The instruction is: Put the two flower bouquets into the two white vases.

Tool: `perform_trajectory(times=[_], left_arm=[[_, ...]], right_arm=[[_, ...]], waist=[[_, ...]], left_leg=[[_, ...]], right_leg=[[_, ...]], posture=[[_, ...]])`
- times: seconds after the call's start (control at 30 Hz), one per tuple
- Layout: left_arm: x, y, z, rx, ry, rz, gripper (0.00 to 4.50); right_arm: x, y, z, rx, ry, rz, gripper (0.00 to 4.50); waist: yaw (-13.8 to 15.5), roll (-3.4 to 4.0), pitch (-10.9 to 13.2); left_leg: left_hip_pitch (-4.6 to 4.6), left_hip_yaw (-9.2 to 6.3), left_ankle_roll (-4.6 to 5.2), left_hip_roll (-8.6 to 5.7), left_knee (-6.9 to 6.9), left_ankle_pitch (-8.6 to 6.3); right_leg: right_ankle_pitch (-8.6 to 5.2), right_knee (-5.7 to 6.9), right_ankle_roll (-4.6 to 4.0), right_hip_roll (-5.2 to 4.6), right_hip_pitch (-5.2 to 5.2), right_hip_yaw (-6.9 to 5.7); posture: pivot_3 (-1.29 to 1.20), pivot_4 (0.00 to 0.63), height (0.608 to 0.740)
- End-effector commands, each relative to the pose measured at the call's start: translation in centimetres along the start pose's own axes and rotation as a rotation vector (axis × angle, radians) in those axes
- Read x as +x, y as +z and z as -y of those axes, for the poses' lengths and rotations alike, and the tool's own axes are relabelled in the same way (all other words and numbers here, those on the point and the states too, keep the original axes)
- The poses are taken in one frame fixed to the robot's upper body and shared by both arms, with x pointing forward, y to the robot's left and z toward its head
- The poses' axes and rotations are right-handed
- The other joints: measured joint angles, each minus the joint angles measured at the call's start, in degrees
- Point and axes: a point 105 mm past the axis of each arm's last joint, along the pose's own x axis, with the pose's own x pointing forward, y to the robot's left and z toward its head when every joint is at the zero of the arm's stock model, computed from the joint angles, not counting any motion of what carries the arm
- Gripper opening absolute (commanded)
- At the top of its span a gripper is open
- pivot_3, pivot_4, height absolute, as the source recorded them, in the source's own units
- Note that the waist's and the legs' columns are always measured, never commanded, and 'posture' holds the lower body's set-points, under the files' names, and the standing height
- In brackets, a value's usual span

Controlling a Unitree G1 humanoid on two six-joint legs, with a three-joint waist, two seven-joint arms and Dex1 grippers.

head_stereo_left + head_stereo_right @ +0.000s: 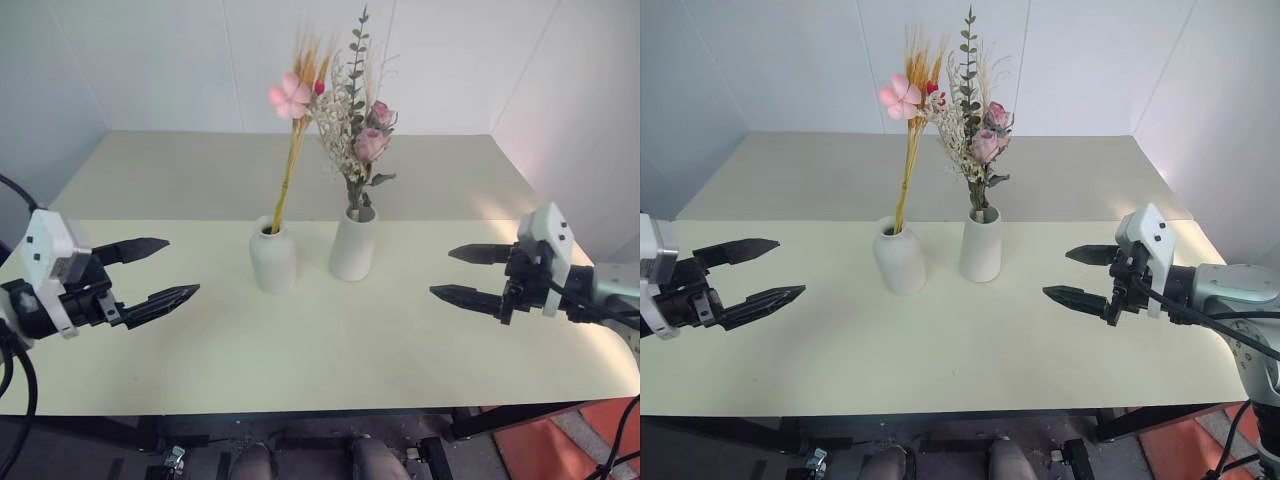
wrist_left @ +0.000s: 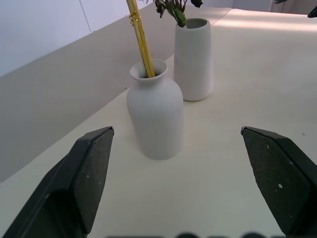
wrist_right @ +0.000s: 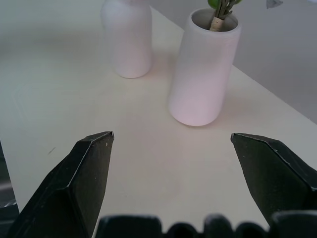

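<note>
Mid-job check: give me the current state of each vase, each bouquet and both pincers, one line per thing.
Bottle vase: upright on the table, holding the slim bouquet.
Cylinder vase: upright beside it, apart, holding the rose bouquet.
Slim bouquet: stems in the bottle neck, leaning slightly.
Rose bouquet: standing in the cylinder vase.
Left pincer: open, empty, away from the vases.
Right pincer: open, empty, away from the vases.

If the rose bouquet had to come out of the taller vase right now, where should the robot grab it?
Likely on the bare stems just above the rim of the taller vase, below the blooms of the rose bouquet. The open right gripper is nearer; come level from that side, then lift straight up.
</note>
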Motion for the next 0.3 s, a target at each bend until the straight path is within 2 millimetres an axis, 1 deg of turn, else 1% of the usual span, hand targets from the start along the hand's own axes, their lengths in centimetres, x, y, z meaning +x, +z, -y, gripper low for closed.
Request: perform_trajectory(times=[0.03,0.3], left_arm=[[0.17,0.85,0.00,0.039,-0.016,0.022,4.49],[0.28,0.75,0.12,0.033,-0.033,0.022,4.49]], right_arm=[[-0.65,1.33,-0.10,-0.042,-0.021,0.033,4.50],[-0.80,1.22,-0.25,-0.041,-0.026,0.033,4.50]], waist=[[0.0,0.00,0.0],[0.1,0.00,0.0]], left_leg=[[0.00,0.00,0.00,0.00,0.00,0.00],[-0.01,0.00,0.00,0.00,0.00,0.00]], right_leg=[[0.00,0.00,0.00,0.00,0.00,0.00],[0.00,-0.01,0.00,0.00,0.00,0.00]], posture=[[0.00,0.150,0.740],[0.00,0.150,0.740]])
